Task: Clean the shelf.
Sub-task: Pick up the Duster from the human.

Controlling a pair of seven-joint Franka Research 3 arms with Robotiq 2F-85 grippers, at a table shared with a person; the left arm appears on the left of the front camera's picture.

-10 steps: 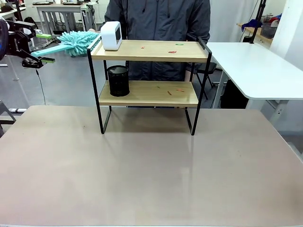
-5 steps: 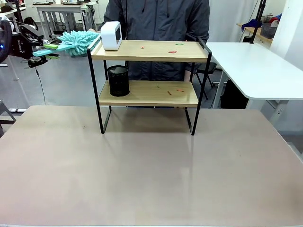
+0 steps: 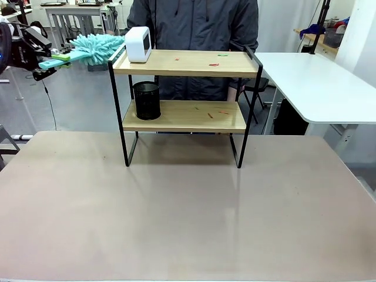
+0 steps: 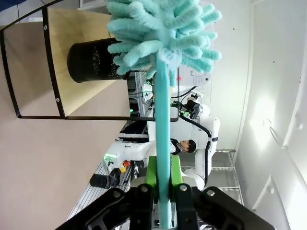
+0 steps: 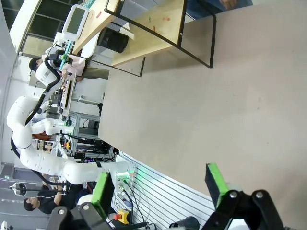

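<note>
Duster [image 3: 97, 48] in left jaws, beside shelf [image 3: 182, 63] top, right jaws spread

The left gripper [image 4: 163, 170] is black, and its fingers [image 4: 152, 173] are faced with bright green pads. Round screws dot the linkage at six o'clock in its wrist view. The right gripper [image 5: 158, 184] matches it, with black links, green pads and round screw heads. At nine o'clock in the right wrist view, the left arm [image 5: 21, 120] is white, built of smooth rounded segments.

Specks [image 3: 214, 64] on shelf [image 3: 164, 66] — too small
</note>
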